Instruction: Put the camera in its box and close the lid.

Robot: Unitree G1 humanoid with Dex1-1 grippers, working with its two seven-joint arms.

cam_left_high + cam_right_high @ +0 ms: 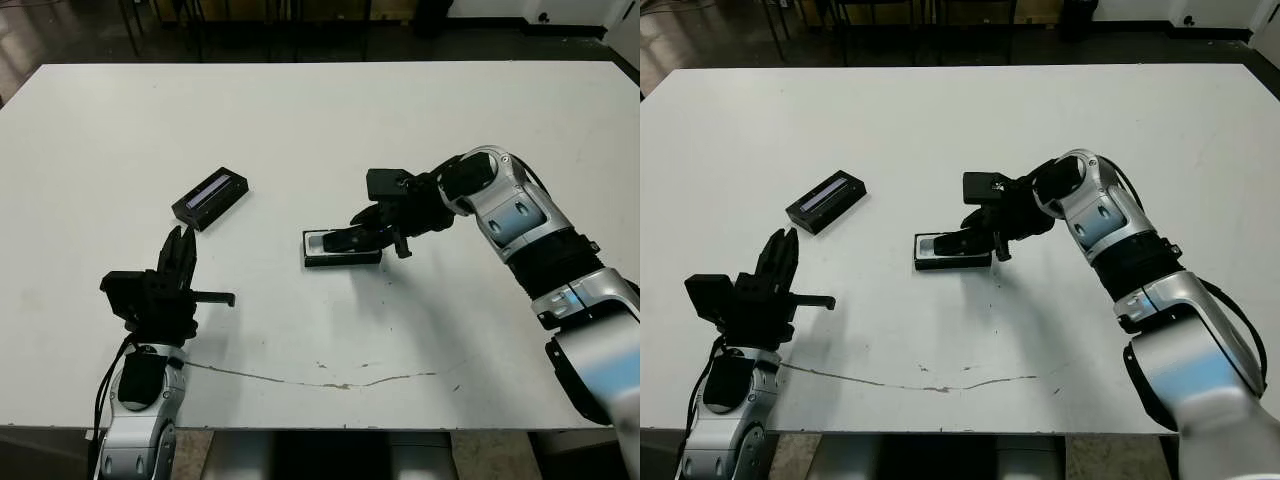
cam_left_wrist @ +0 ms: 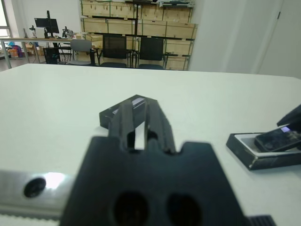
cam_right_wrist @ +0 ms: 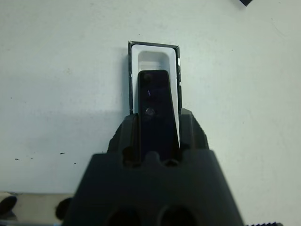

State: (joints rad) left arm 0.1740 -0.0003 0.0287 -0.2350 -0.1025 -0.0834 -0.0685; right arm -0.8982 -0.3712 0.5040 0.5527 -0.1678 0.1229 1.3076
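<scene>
A: What's on the desk (image 1: 330,120), biggest first?

B: One white desk with a thin dark crack line near its front edge. Two robot arms. Then one lid (image 1: 210,198), one box (image 1: 341,259), one camera (image 3: 156,110).

A: Describe the camera.

B: Slim, black, oblong, glossy, with a small bluish-purple glint on its face. The right pincer (image 1: 362,238) pinches it between both fingers, and it sits tilted over the box, its far end over the white lining.

A: And the box?

B: A shallow black-walled tray with white lining, near the desk's centre, at about 3 o'clock from the lid.

A: The lid?

B: Flat, black, with a pale grey-blue stripe, lying at about 9 o'clock from the box, well apart.

A: The left pincer (image 1: 178,255)?

B: Nearly pressed together, holding nothing, at 6 o'clock from the lid.
</scene>
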